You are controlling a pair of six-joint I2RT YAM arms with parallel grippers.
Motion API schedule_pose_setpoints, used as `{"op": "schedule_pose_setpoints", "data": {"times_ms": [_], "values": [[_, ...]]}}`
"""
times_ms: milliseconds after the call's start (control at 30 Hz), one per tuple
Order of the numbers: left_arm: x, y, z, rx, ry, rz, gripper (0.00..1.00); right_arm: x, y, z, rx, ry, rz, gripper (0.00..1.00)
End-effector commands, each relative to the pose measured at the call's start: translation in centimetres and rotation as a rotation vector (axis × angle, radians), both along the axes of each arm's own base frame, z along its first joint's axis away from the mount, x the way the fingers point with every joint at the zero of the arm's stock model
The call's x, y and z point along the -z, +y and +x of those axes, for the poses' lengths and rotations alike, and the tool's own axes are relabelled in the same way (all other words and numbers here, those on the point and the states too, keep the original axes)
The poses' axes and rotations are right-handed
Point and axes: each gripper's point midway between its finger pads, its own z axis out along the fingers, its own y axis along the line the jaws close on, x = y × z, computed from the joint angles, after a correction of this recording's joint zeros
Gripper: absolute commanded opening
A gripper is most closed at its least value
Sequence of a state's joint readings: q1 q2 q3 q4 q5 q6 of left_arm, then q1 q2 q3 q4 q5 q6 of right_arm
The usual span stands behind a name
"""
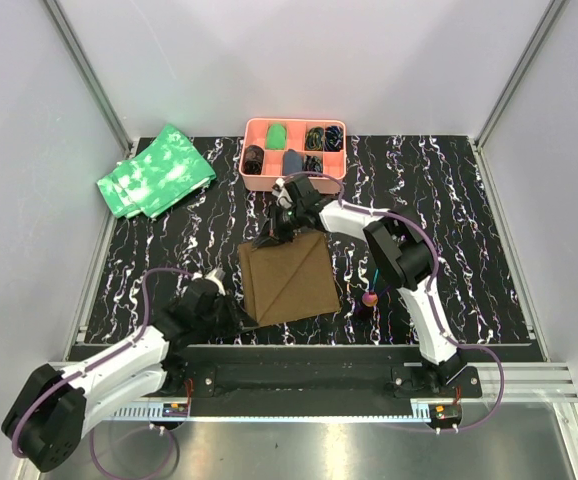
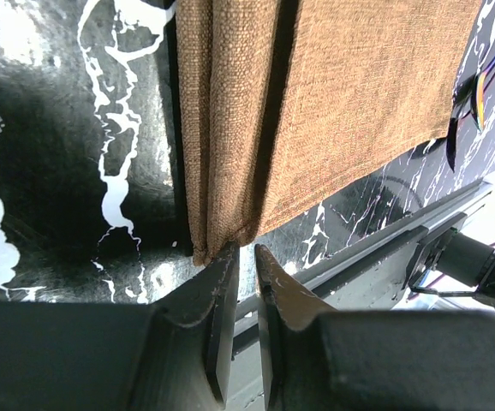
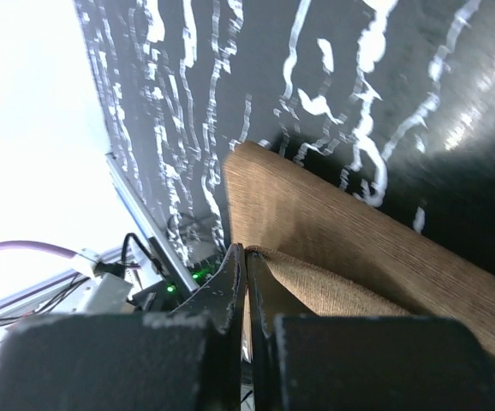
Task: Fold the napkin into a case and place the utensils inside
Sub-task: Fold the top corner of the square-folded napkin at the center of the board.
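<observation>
pink tray (image 1: 265, 183) behind napkin (image 1: 291, 285), green cloths (image 1: 157, 170) left

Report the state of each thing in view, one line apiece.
napkin: folded in layers, mostly flat.
right gripper: shut on the napkin's far corner.
left gripper: shut on the napkin's near corner.
utensils: lying beside the napkin, not inside it.
pink tray: upright, some compartments filled.
green cloths: folded, overlapping.

Left arm (image 1: 119, 365) low, jaws shut; right arm (image 1: 424, 310) extended, jaws clamped.
</observation>
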State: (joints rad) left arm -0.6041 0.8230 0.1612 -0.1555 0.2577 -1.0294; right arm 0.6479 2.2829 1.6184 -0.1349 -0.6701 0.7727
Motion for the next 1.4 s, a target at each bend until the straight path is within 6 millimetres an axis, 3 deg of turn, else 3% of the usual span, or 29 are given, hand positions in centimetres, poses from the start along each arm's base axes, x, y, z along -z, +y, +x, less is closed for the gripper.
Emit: {"op": "schedule_pose_setpoints", "data": {"times_ms": [0, 300, 500, 533, 800, 1000, 1133, 1367], "values": [[1.5, 1.2, -0.6, -0.034, 0.025, 0.049, 0.20, -2.6, 1.9, 0.9, -0.029, -0.048, 0.087, 0.01], [0.4, 0.9, -0.3, -0.046, -0.008, 0.010, 0.21, -2.1, 2.9, 1.7, -0.043, -0.036, 0.106, 0.01], [-1.9, 0.8, 0.0, -0.043, -0.054, -0.009, 0.24, -1.5, 3.1, 1.9, -0.046, -0.030, 0.101, 0.01], [-3.2, 0.8, 0.7, -0.060, -0.097, -0.015, 0.24, -1.6, 3.1, 2.0, -0.046, -0.031, 0.102, 0.01], [-6.0, 1.4, 2.2, -0.106, -0.160, 0.014, 0.42, -1.7, 3.2, 1.7, -0.058, -0.025, 0.109, 0.02], [-7.6, -0.5, 4.6, -0.070, -0.208, -0.003, 0.32, -1.7, 3.5, 1.5, -0.069, -0.024, 0.114, 0.02], [-6.7, -1.4, 5.6, -0.037, -0.182, 0.027, 0.31, -1.3, 3.5, 1.5, -0.070, -0.017, 0.109, 0.03], [-6.9, -2.6, 7.0, -0.023, -0.195, 0.016, 0.30, -0.6, 3.9, 1.2, -0.084, -0.003, 0.105, 0.05]]}}
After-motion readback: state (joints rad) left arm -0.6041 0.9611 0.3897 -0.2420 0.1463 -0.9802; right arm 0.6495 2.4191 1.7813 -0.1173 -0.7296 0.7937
